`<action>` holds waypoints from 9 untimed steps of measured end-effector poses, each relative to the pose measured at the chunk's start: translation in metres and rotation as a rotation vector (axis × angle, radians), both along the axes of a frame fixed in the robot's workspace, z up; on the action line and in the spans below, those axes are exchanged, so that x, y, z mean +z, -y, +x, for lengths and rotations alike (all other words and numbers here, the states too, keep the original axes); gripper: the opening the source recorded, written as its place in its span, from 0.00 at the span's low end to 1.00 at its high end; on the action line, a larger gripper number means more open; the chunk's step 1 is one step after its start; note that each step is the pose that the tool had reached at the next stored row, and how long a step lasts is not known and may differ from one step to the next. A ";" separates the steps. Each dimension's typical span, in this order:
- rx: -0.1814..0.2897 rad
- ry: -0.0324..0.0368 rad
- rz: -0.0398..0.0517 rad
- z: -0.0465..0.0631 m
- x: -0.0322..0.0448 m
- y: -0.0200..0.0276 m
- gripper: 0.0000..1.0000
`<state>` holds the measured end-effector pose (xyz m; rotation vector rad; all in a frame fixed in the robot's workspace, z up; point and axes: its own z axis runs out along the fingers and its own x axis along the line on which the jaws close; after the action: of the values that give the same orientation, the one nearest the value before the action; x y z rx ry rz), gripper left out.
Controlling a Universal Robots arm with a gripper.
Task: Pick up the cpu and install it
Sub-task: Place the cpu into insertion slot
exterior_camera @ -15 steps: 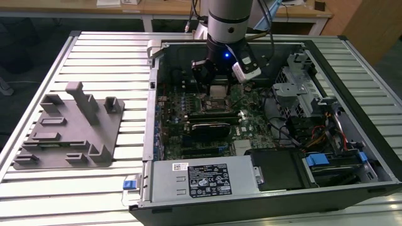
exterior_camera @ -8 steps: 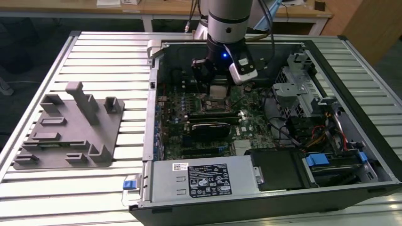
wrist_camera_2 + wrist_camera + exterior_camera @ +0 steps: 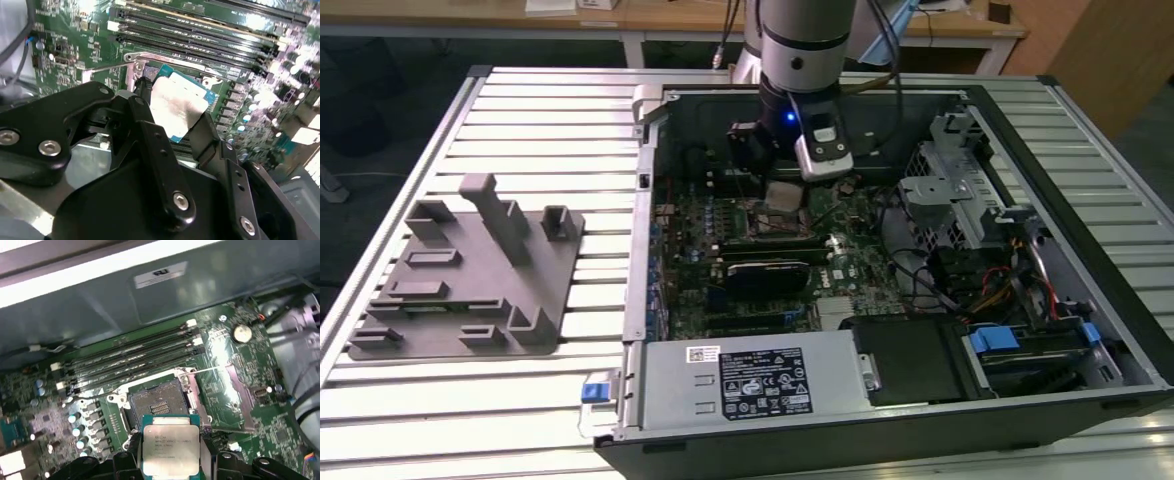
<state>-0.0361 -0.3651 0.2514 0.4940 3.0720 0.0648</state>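
In the exterior view, your gripper [image 3: 783, 192] reaches down into the open computer case [image 3: 1067, 150]. It is well apart from the grey fixture [image 3: 467, 275] out on the slatted table [image 3: 520, 110]. A pale square sits at the fingertips, over the motherboard [image 3: 841, 265].

In the second wrist view, the black fingers [image 3: 202, 135] are clamped on opposite edges of the cpu [image 3: 177, 107], which is tilted there. Its top is dull silver with a blue-green rim.

In the first wrist view, the cpu [image 3: 171, 445] shows faint print on its metal lid. The open socket [image 3: 157, 405] lies just beyond the gripper's tips, with memory slots [image 3: 130, 357] farther out. You can tell that chip and socket do not touch.
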 end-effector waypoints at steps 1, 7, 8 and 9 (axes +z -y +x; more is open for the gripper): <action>-0.036 0.0000 0.0000 0.000 -0.0001 0.0000 0.54; -0.146 0.0001 0.0001 0.000 -0.0004 0.0000 0.54; -0.164 0.0000 0.0000 0.000 -0.0005 0.0000 0.54; -0.181 0.0001 0.0000 0.000 -0.0006 0.0000 0.54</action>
<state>-0.0361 -0.3651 0.2509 0.7694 3.0111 0.0604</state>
